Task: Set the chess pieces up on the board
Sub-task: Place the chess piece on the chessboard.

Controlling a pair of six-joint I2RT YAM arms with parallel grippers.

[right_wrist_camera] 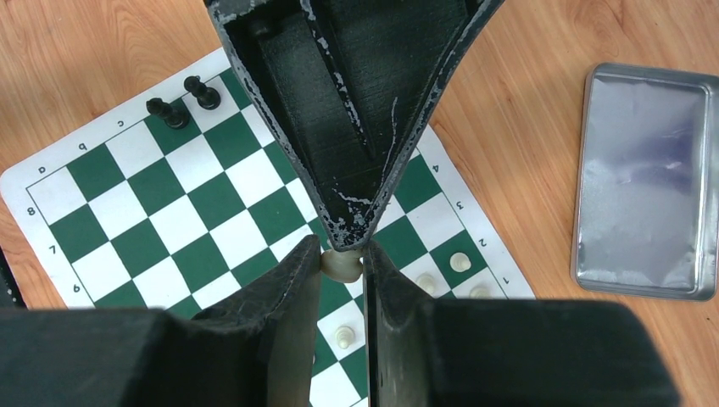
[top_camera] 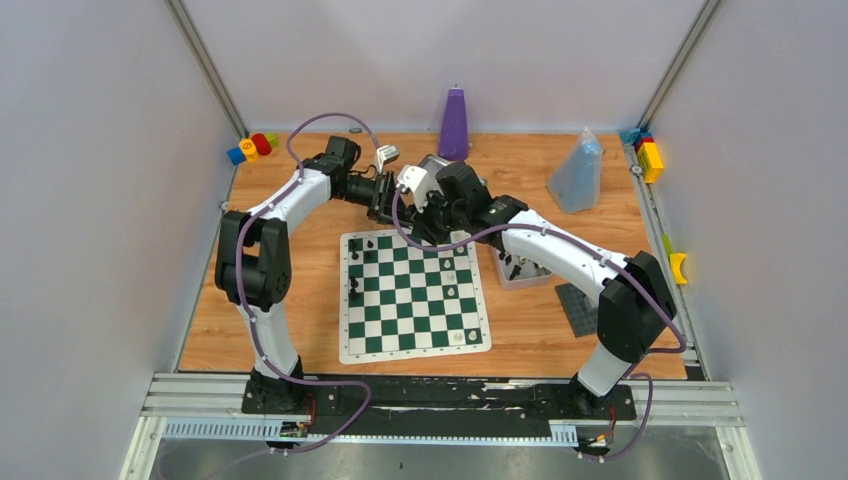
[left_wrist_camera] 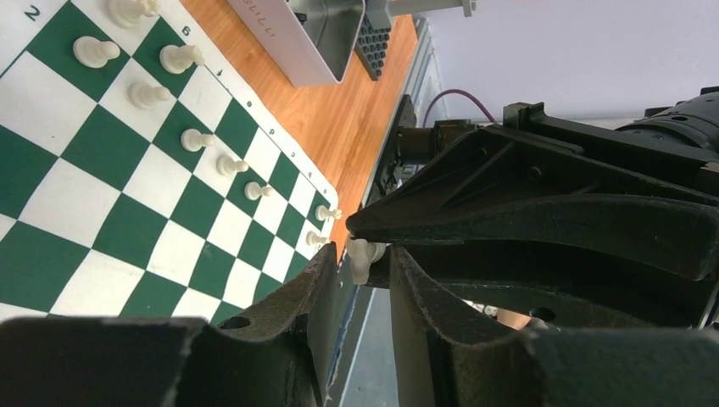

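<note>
Both grippers meet above the far edge of the board (top_camera: 415,340). My right gripper (right_wrist_camera: 342,254) is shut on a cream-white chess piece (right_wrist_camera: 341,266). In the left wrist view that same piece (left_wrist_camera: 359,259) sits between the fingertips of my left gripper (left_wrist_camera: 365,259). Its jaws stand narrowly round the piece, with a thin gap still showing on one side. In the top view the left gripper (top_camera: 400,213) and the right gripper (top_camera: 432,215) nearly touch. Several white pawns (left_wrist_camera: 195,140) stand in a row on the board (left_wrist_camera: 51,212). Several black pieces (right_wrist_camera: 178,106) stand at a far corner.
A silver metal tray (right_wrist_camera: 644,178) lies on the wood behind the board. A clear bin with pieces (top_camera: 520,270) and a dark studded baseplate (top_camera: 577,305) sit beside it. At the back are a purple cone (top_camera: 454,125), a blue bag (top_camera: 578,172) and coloured blocks (top_camera: 252,147).
</note>
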